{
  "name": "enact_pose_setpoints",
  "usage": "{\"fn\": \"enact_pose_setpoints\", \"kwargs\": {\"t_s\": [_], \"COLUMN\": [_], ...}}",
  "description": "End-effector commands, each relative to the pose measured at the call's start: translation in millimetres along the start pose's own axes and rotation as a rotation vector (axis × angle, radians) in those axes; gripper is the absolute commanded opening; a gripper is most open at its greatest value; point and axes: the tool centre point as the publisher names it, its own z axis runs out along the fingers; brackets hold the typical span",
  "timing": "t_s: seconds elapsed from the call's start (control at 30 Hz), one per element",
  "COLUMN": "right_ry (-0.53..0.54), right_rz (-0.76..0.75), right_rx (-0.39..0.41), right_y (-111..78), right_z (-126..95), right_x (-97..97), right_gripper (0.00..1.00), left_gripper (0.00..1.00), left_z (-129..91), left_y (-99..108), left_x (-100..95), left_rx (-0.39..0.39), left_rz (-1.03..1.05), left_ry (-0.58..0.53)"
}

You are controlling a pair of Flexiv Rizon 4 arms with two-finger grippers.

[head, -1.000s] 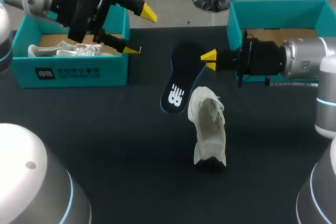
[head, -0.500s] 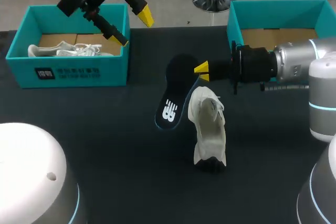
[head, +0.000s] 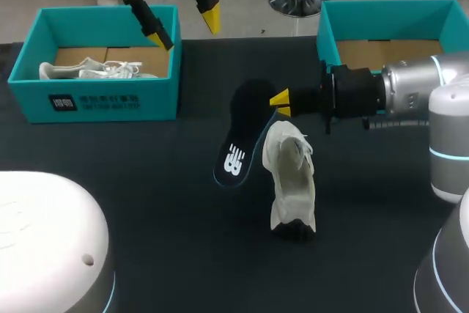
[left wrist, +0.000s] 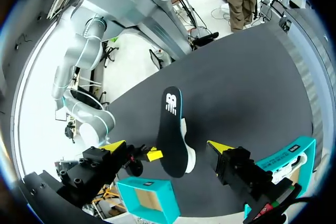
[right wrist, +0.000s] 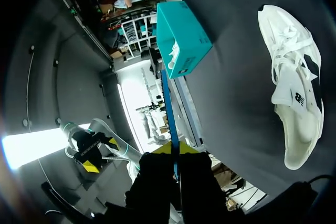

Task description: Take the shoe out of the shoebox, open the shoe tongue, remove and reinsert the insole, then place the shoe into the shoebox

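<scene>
Between the yellow tips of the right gripper (head: 281, 102) sits one end of the dark insole (head: 245, 133). The fingers stand narrow and clamp it from two sides, and the right wrist view shows the insole edge-on, running straight out from the grip. Holding it by one end leaves the rest of its length free, which suits feeding it back into a shoe. That free end hangs just beside the white shoe (head: 292, 177).

The shoe lies on the black table (head: 146, 203) between the two boxes and outside both. Its toe end is toward the insole and its laces are loose. Judged from this layout, removal is complete and reinsertion is the step in hand.

The left gripper (head: 185, 28) is raised over the far corner of the left shoebox (head: 110, 100), with its fingers spread wide and holding nothing — clear of the work area. That box holds a second white shoe (head: 91, 70). The right shoebox (head: 381, 6) stands behind the right arm.

Markings: the insole carries a white logo near its free end, and the left shoebox carries a black printed label — its text is too small to read.
</scene>
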Motion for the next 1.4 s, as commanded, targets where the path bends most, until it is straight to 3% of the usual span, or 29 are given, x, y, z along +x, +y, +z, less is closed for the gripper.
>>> {"fn": "enact_pose_setpoints", "kwargs": {"t_s": [0.03,0.3,0.87,1.17,1.4], "right_ry": [-0.006,-0.006,-0.006,-0.006,-0.006], "right_rz": [0.002,0.002,0.002,0.002,0.002], "right_rx": [-0.002,-0.002,-0.002,-0.002,-0.002], "right_y": [-0.6,-0.6,-0.6,-0.6,-0.6], "right_z": [1,1,1,1,1], "right_x": [0.6,0.6,0.6,0.6,0.6], "right_gripper": [0.0,0.0,0.0,0.0,0.0], "left_gripper": [1.0,1.0,1.0,1.0,1.0], "left_z": [8,21,22,16,17], "left_y": [13,34,36,7,-17], "left_x": [-14.7,-19.2,-25.0,18.6,46.2], "left_rx": [0.019,-0.038,-0.073,-0.166,-0.258], "left_rz": [0.0,-0.098,-0.106,-0.148,-0.139], "left_ry": [0.09,0.151,0.155,-0.313,-0.552]}}
